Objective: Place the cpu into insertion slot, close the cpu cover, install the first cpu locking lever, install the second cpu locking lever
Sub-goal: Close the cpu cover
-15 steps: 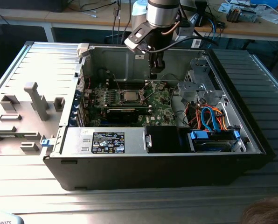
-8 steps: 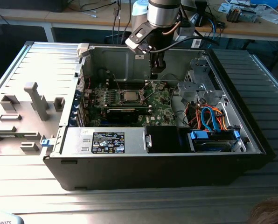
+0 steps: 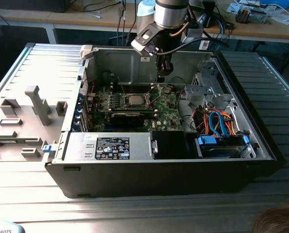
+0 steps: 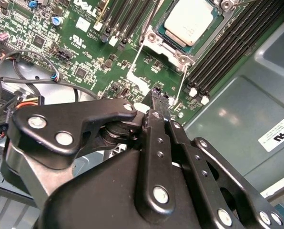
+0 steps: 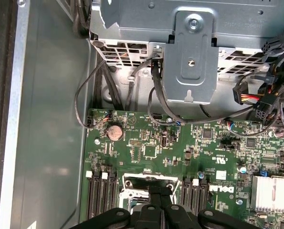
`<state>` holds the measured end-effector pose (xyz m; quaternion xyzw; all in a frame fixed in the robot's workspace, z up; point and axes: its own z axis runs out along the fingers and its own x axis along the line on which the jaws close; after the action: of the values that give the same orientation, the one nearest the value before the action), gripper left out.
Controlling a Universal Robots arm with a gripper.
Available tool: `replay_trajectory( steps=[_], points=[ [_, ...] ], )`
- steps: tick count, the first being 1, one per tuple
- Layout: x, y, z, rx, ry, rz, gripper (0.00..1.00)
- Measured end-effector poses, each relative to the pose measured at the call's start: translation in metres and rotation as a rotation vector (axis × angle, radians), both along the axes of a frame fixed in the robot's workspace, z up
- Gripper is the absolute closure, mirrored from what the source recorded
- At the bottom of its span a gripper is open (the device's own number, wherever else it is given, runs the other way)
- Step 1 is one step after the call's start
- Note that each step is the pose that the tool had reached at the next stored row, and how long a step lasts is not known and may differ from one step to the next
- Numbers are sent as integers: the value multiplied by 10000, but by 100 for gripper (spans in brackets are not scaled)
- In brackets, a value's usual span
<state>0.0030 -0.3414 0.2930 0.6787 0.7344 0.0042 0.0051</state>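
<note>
**Gripper** [image 3: 164, 73]: Your tool hangs inside the open computer case [image 3: 135, 179], above the green circuit board [image 3: 166, 109]. In the second wrist view its black fingertips [image 4: 156, 98] are pressed together with nothing between them.

**Cpu** [image 3: 135, 99]: The chip lies flat in the insertion slot [image 3: 135, 92] with its silver-grey top facing up. In the exterior view it sits near the middle of the board. It is lower in that picture than your tool and toward the exterior view's left. The two are near each other but clearly apart.

**Cpu cover** [image 4: 170, 47]: The grey metal frame appears to stand open beside the chip [image 4: 189, 21], whose top is uncovered.

**Locking levers**: In the second wrist view, two thin pale strips run from the socket's corners toward your tool, the sides of the open cpu cover. Your closed fingertips sit just past their ends and between them. You cannot tell from these pictures whether either lever is latched.

**Surroundings**: Black memory slots [image 4: 228, 43] flank the socket. In the first wrist view a grey drive cage [image 5: 187, 62] and a coin cell [image 5: 115, 132] show.
</note>
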Motion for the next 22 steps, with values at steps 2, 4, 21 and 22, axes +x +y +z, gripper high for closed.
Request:
replay_trajectory(
  steps=[2, 4, 21, 22],
  points=[
    [11, 0, 0, -1, 0, -1, 89],
    [32, 0, 0, 0, 0, -1, 89],
    [121, 0, 0, 0, 0, -1, 89],
    [127, 0, 0, 0, 0, -1, 89]
  ],
)
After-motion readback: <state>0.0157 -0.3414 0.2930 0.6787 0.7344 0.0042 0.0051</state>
